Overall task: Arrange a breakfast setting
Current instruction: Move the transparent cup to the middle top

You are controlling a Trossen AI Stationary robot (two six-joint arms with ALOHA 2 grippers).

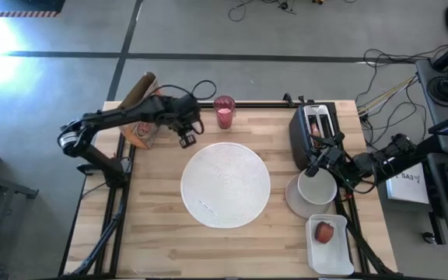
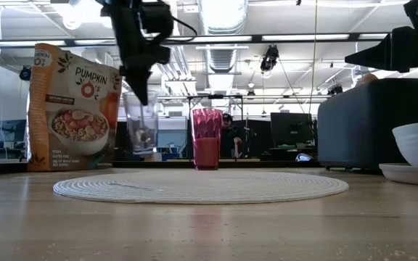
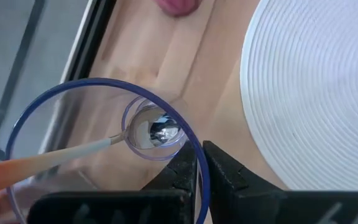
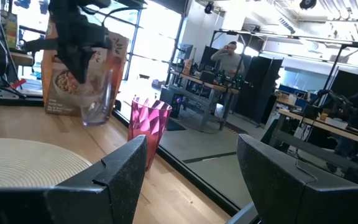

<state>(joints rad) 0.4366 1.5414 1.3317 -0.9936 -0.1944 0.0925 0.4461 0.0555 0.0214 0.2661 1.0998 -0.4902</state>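
Observation:
A clear glass point(image 3: 73, 155) with a bluish rim hangs a little above the table at the far left, between the cereal box point(image 2: 71, 109) and the pink tumbler point(image 1: 224, 113). My left gripper point(image 3: 199, 152) is shut on the glass. An orange-handled spoon point(image 3: 55, 155) stands in it, bowl end on the glass bottom and handle leaning out over the rim. The large white placemat point(image 1: 225, 184) lies in the table's middle. My right gripper point(image 4: 191, 140) waits open at the right, above a white bowl point(image 1: 316, 189). My left gripper holds the glass by its rim point(image 3: 190, 140), one finger inside the glass and one outside. The fingers come steeply from above, slanting down. The glass point(image 2: 140, 127) hangs upright below them, its base just clear of the table, with the spoon inside.
The black toaster point(image 1: 313, 132) stands at the far right, beside the right arm. A white rectangular tray point(image 1: 334, 253) at the near right holds a reddish-brown slice of bread. The bowl sits on a white dish point(image 1: 294, 198). Bare wood lies along the table's near edge.

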